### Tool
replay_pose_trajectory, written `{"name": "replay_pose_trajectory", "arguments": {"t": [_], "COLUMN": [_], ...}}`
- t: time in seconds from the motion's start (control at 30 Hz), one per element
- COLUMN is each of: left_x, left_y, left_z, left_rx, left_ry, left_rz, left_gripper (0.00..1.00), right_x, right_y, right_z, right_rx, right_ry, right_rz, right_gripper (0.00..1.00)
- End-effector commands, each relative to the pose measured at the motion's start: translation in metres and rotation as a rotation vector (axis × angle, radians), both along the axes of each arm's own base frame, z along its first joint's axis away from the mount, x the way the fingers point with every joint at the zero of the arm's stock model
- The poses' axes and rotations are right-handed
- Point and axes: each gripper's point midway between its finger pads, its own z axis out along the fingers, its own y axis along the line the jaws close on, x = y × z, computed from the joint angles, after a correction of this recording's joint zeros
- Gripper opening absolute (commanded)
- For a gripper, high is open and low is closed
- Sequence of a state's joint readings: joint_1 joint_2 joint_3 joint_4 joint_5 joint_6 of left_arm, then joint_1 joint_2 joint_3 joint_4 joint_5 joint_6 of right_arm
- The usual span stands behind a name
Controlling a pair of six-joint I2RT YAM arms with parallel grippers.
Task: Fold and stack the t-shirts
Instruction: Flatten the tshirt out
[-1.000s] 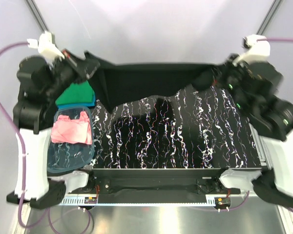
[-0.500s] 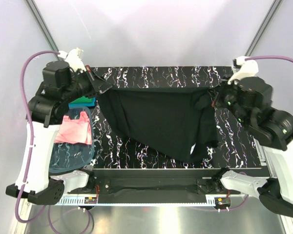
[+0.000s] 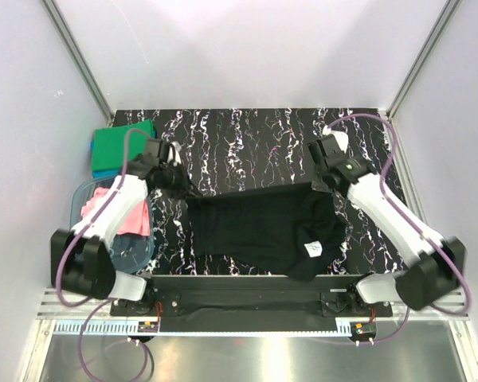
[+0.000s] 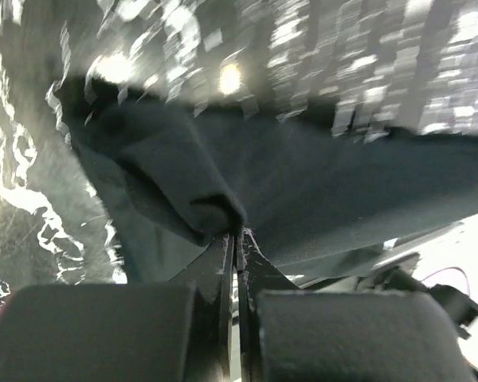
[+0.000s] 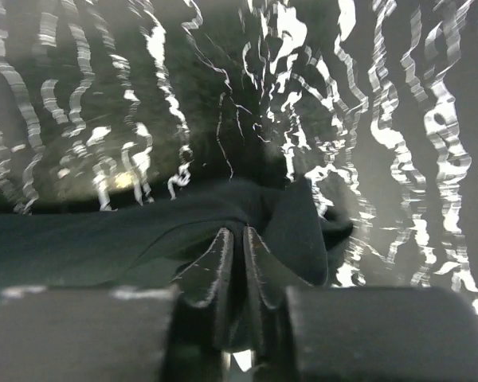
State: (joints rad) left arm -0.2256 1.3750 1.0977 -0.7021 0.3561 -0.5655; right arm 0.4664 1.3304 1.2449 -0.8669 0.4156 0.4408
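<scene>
Black t-shirt [image 3: 255, 227] now down; tub [image 3: 134, 253]: pink [image 3: 131, 216]

White-shelled, black-jointed left arm [image 3: 111, 208] on show, and the white-and-black right arm [image 3: 386, 208] matches it link for link; thin purple cables [image 3: 358, 116] loop off each. Up close, matte black fingers [image 4: 213, 286], flat and tapered.

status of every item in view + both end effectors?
black shirt: unfolded, spread flat, right side rumpled
green shirt: folded, far left
tub: upright, open top
pink shirt: crumpled in tub
left end effector: shut on black shirt
right end effector: shut on black shirt
</scene>
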Motion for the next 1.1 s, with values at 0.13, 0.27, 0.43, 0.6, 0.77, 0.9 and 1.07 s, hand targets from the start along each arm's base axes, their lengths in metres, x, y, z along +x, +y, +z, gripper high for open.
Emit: {"name": "replay_pose_trajectory", "arguments": {"t": [0.13,0.27,0.43,0.6,0.77,0.9,1.07], "left_x": [0.031,0.026,0.010,0.010,0.012,0.011,0.011], "left_y": [0.019,0.018,0.024,0.021,0.021,0.021,0.020], "left_z": [-0.054,-0.062,-0.078,-0.086,-0.084,-0.082,-0.080], "left_rx": [0.077,0.072,0.100,0.091,0.091,0.091,0.087], "left_ry": [0.026,0.041,0.066,0.100,0.095,0.090,0.085], "left_rz": [0.074,0.074,0.064,0.058,0.056,0.054,0.051], "left_gripper": [0.00,0.00,0.03,0.03,0.04,0.04,0.04], "right_x": [0.049,0.039,0.032,0.027,0.030,0.032,0.035], "right_y": [-0.029,-0.048,-0.040,-0.037,-0.056,-0.032,-0.026], "right_z": [-0.027,-0.057,-0.068,-0.049,-0.022,-0.026,-0.039], "right_rx": [0.026,-0.009,0.065,0.124,0.064,0.177,0.215], "right_ry": [-0.028,0.045,0.066,0.045,-0.029,-0.001,-0.027], "right_rz": [-0.150,-0.222,-0.196,-0.238,-0.322,-0.251,-0.245], "right_gripper": [0.25,0.15,0.22,0.44,0.42,0.44,0.52]}}
